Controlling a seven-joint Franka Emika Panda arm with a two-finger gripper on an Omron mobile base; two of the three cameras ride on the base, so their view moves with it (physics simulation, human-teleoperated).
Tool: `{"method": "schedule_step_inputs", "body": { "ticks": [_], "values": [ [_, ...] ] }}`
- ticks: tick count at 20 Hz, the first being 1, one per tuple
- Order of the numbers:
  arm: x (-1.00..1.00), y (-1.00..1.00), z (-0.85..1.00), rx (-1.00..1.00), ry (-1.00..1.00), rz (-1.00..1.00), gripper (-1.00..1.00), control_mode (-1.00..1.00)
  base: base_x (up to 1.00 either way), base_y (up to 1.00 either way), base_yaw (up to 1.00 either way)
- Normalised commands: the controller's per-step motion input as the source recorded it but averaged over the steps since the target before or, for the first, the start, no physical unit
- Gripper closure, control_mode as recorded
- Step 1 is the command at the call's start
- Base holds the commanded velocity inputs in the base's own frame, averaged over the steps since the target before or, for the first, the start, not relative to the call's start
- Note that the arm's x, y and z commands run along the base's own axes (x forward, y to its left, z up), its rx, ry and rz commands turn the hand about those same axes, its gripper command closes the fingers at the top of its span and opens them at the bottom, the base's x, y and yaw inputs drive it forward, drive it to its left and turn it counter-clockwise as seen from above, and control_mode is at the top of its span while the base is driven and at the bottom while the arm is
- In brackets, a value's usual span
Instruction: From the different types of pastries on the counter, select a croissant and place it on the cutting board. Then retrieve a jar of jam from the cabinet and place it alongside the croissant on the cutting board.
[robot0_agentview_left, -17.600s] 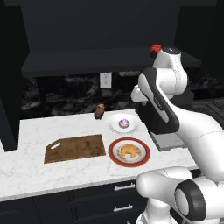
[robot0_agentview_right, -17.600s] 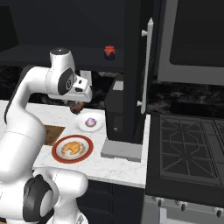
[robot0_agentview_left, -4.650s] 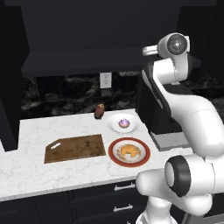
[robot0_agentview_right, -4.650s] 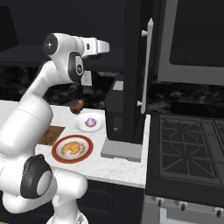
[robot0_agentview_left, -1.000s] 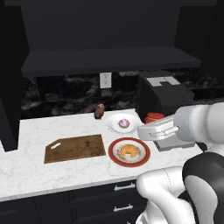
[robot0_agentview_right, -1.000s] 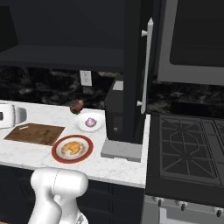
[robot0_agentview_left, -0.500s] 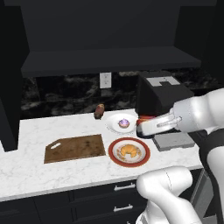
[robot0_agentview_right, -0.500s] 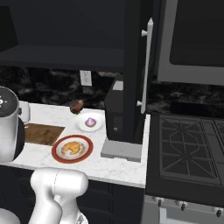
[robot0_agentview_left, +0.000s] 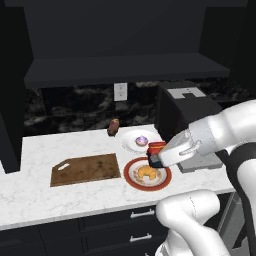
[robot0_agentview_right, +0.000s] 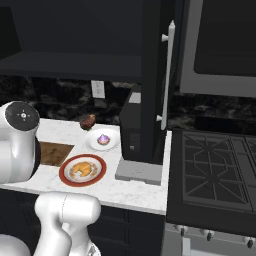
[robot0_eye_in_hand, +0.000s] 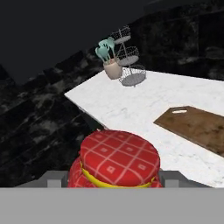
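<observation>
A red jar of jam (robot0_agentview_left: 156, 148) is held clamped between the jaws of the gripper (robot0_agentview_left: 155, 159) above the red-rimmed plate (robot0_agentview_left: 131, 178), where the golden croissant (robot0_agentview_left: 147, 173) lies — not on the wooden cutting board (robot0_agentview_left: 86, 169), which sits bare to the plate's left on the white marble counter (robot0_agentview_left: 35, 195). In the hand view the jar's red checked lid (robot0_eye_in_hand: 119, 158) is seen between the finger tips, with the board (robot0_eye_in_hand: 197, 126) and a wire basket stand (robot0_eye_in_hand: 127, 57) beyond it.

Several risks can be judged from here. The croissant step looks undone, so the jam may be set down on the board beside nothing. The jar is carried low over the plate, and the croissant could be clipped if the arm is swept towards the board without being lifted. The purple-frosted cupcake (robot0_agentview_left: 142, 140) on its white plate and the dark brown pastry (robot0_agentview_left: 113, 128) stand just behind the path and could be knocked. A round jar pinched at its sides could also slip or be released tilted.

Compared with half a second ago, the jar is seen lower and further left — out from in front of the dark appliance (robot0_agentview_left: 185, 111) and over the plate's rim. The croissant, cupcake, brown pastry and board are found where they were.
</observation>
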Motion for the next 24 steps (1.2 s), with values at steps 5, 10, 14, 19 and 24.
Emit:
{"method": "schedule_step_inputs", "body": {
  "ticks": [5,10,14,19,24],
  "values": [
    [0.19,0.02,-0.29,0.00,-0.09,0.23,1.00,-1.00,0.00,0.00,0.00],
    [0.03,0.25,-0.13,0.00,-0.09,0.13,1.00,-1.00,0.00,0.00,0.00],
    [0.34,0.35,-0.18,0.00,-0.02,0.06,1.00,-1.00,0.00,0.00,0.00],
    [0.56,0.20,-0.11,0.00,-0.02,0.05,1.00,-1.00,0.00,0.00,0.00],
    [0.43,0.04,-0.18,0.00,-0.06,0.09,1.00,-1.00,0.00,0.00,0.00]
  ]
}}
